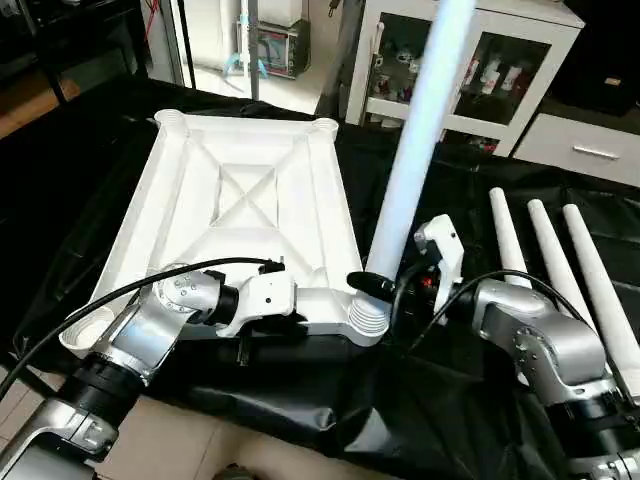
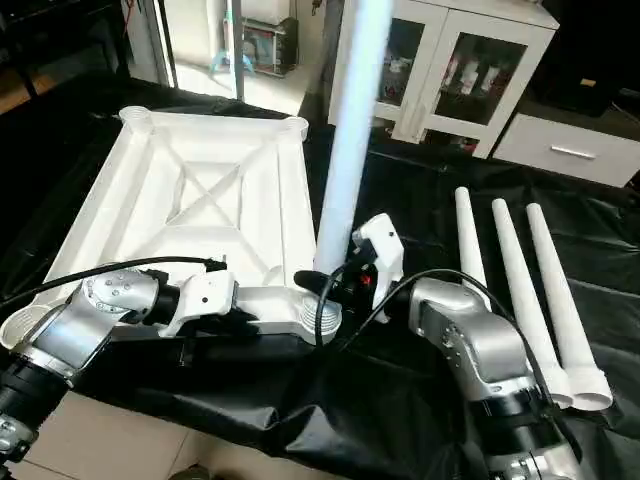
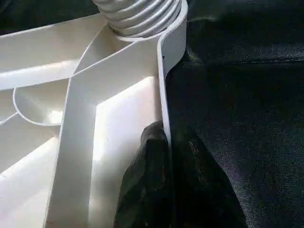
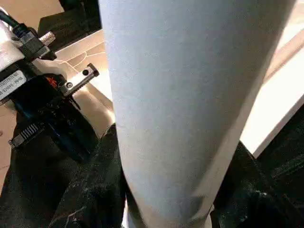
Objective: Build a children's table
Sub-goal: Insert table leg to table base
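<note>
Home-like room: white glass-door cabinet (image 1: 470, 70), drawer unit (image 1: 585, 145), tiled floor (image 1: 150, 440).

White plastic rectangular table top (image 1: 235, 215), X-ribbed underside, same white throughout. White tapered tube leg (image 1: 420, 140) between black fingers (image 4: 90, 190) of right gripper (image 1: 385, 285). Three matching white loose legs (image 1: 570, 265) beyond that gripper. Black cloth (image 1: 460, 400) beneath. Silver forearms (image 1: 545, 345).

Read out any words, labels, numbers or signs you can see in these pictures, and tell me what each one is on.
No text can be read.
A white label on the left gripper's housing, seen in the right wrist view, has dark print too blurred to read.
The bottles in the white glass-door cabinet are too small to read.
The table top and legs bear no markings.
</note>
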